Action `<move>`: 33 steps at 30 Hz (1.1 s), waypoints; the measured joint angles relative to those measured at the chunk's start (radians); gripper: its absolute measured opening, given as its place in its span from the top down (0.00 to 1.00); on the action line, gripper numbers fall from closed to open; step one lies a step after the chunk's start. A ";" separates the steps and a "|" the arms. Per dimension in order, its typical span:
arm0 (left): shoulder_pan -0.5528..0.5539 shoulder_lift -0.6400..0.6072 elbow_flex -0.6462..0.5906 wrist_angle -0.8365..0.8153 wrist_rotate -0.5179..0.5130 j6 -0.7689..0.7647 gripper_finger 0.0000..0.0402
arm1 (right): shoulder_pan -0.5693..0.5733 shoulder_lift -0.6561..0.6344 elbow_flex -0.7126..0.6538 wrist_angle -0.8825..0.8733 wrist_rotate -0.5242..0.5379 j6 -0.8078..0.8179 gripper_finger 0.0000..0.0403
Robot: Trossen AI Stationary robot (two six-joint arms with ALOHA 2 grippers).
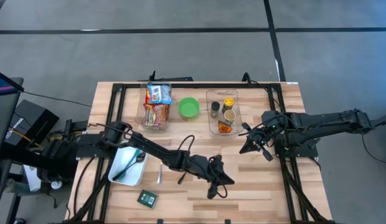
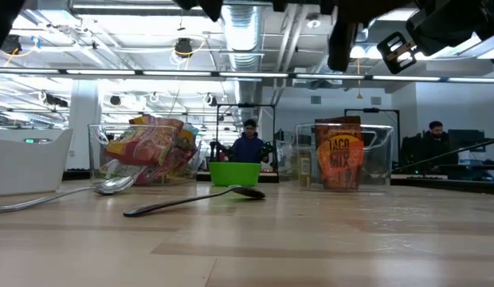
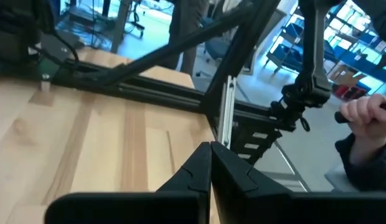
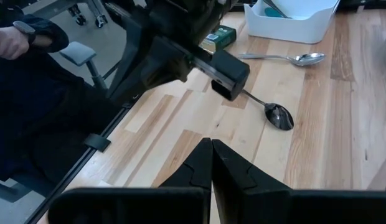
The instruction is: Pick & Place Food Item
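Note:
A clear bin (image 1: 157, 106) at the far side holds snack packets (image 2: 147, 147). A green bowl (image 1: 188, 107) stands next to it and also shows in the low view (image 2: 234, 173). A second clear bin (image 1: 223, 112) holds spice jars and an orange taco-mix packet (image 2: 339, 155). My left gripper (image 1: 213, 186) is shut and empty over bare table near the front middle; its wrist view shows the closed fingers (image 3: 210, 144). My right gripper (image 1: 246, 148) is shut and empty, just toward the near side of the second bin; it shows in its wrist view (image 4: 211, 142).
A white tray (image 1: 129, 165) with utensils sits front left. A silver spoon (image 4: 292, 59) and a dark spoon (image 4: 277, 115) lie on the table beside it. A small green packet (image 1: 147, 198) lies near the front edge. A person's hand (image 3: 367, 112) shows beyond the table.

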 joint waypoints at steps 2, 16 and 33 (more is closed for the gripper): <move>0.000 0.003 0.002 -0.011 0.000 -0.001 0.99 | 0.000 0.000 0.000 -0.001 0.000 0.000 1.00; -0.012 -0.073 0.004 -0.602 -0.020 -0.332 1.00 | 0.000 0.000 0.000 -0.001 0.000 0.008 1.00; -0.017 -0.241 0.000 -1.235 -0.220 -0.597 1.00 | 0.001 0.000 0.000 0.000 0.000 0.009 1.00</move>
